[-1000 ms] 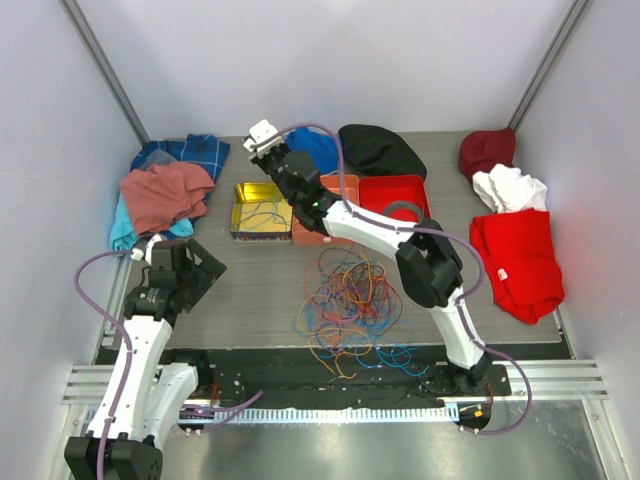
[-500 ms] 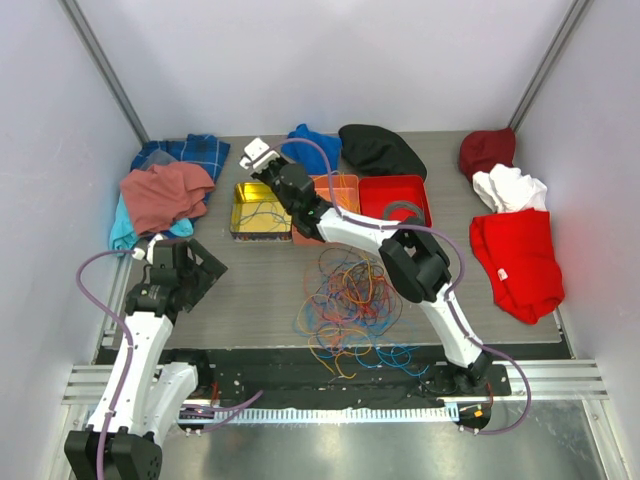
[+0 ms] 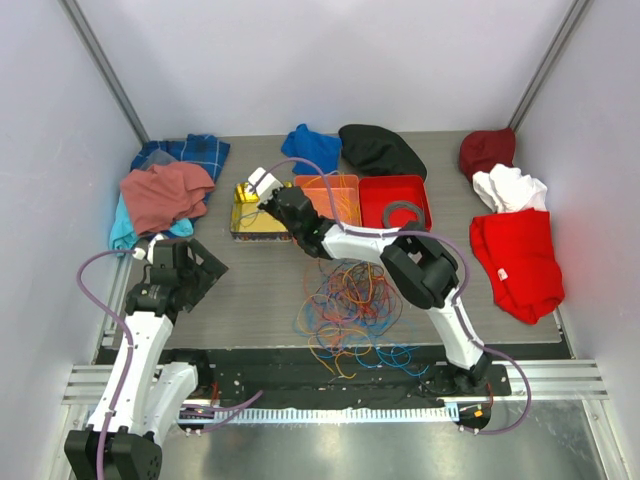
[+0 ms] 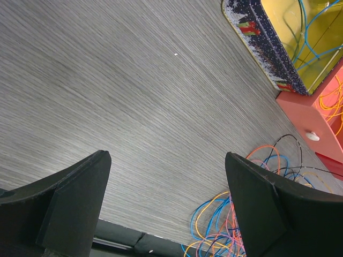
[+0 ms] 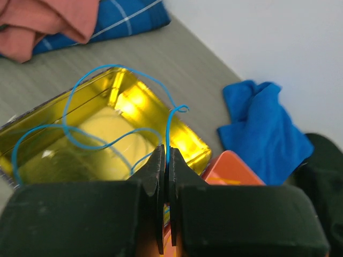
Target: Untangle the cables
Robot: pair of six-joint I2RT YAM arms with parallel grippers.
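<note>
Many thin cables [image 3: 345,300] in orange, blue, red, yellow and dark colours lie in a loose tangled heap on the grey table [image 3: 250,290], near its front edge and between the two arms. One blue cable [image 5: 167,126] is apart from the heap. It curls in wide loops in and above the gold tin [image 5: 128,104]. A short stretch of it rises from between the fingertips of the right gripper [image 5: 166,155], whose jaws are pinched tight on it over the tin's near side. An orange bin [image 3: 330,190] stands just beside the tin on its right and has a few orange strands in it. A red bin [image 3: 395,195] next to that holds a grey coiled ring [image 3: 403,212]. The left gripper [image 4: 166,160] hangs over bare table to the left of the heap, its jaws spread wide and grasping nothing. A blue cloth [image 5: 257,123] lies behind the orange bin, and other crumpled clothes [image 3: 165,195] lie along the table's back and sides.
</note>
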